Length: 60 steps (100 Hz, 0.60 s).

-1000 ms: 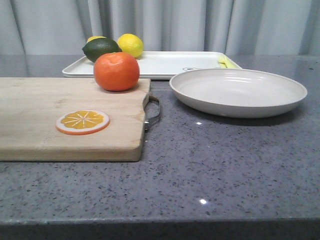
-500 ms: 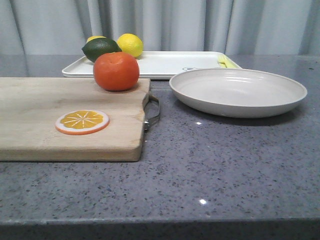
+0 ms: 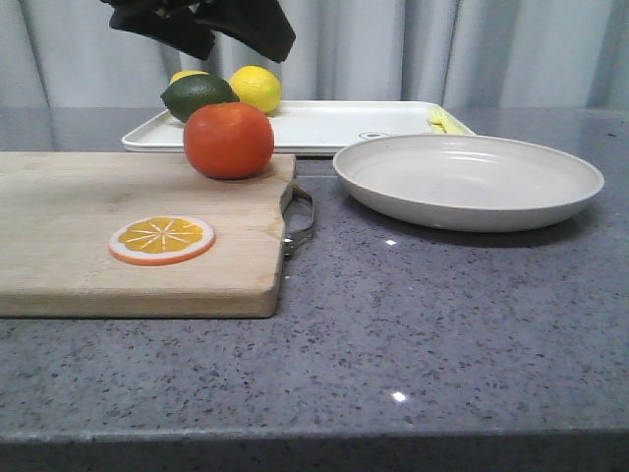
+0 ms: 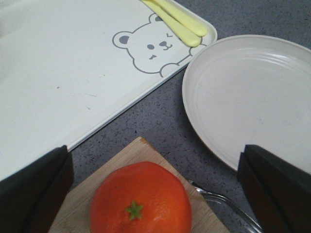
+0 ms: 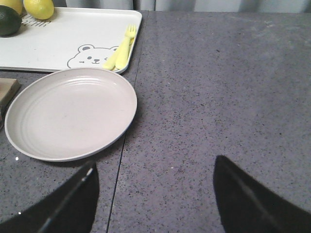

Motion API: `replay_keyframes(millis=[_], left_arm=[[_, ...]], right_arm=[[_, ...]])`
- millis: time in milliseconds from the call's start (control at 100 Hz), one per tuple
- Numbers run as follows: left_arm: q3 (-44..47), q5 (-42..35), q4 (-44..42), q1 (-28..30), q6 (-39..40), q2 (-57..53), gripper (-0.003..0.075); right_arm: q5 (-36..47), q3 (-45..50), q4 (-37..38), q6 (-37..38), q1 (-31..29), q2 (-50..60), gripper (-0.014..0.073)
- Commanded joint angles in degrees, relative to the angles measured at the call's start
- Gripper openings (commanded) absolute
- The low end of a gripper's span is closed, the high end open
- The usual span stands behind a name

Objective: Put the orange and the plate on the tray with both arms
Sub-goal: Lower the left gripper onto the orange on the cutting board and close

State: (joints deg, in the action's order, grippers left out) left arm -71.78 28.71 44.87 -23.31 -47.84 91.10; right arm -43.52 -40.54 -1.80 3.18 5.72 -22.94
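1. The orange (image 3: 229,140) sits on the far right corner of the wooden cutting board (image 3: 88,221). Nothing is holding it.
2. The left gripper (image 3: 201,25) hangs in the air above the orange. In the left wrist view its two dark fingers (image 4: 34,191) are spread wide apart, one on each side of the orange, and they do not touch it.
3. The plate (image 3: 468,180) lies on the grey table (image 3: 442,324), just to the right of the board and close in front of the tray (image 3: 324,126).
4. The right gripper (image 5: 154,194) shows only in the right wrist view. Its fingers are wide apart too, with nothing between them, and the plate is near.
5. On the tray are a lemon (image 3: 256,88), a dark green fruit (image 3: 198,95) and a little yellow fork (image 5: 124,47)
6. A flat orange slice (image 3: 162,240) lies on the board, nearer the front
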Motion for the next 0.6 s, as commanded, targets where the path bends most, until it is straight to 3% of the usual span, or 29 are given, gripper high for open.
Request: replay_keyframes(millis=[0,590], left_arm=[[-2.10,-2.33,-1.05,-0.43,2.42,-1.99,0.0657],[-2.10,-1.40,-2.51,-0.43,4.09,2.60,0.0657]], right_arm=[[3.81,-1.97,0.11,-0.12,0.07,-0.95,0.0508],[3.88,-1.97,0.11,-0.12,0.07,-0.95,0.0508]])
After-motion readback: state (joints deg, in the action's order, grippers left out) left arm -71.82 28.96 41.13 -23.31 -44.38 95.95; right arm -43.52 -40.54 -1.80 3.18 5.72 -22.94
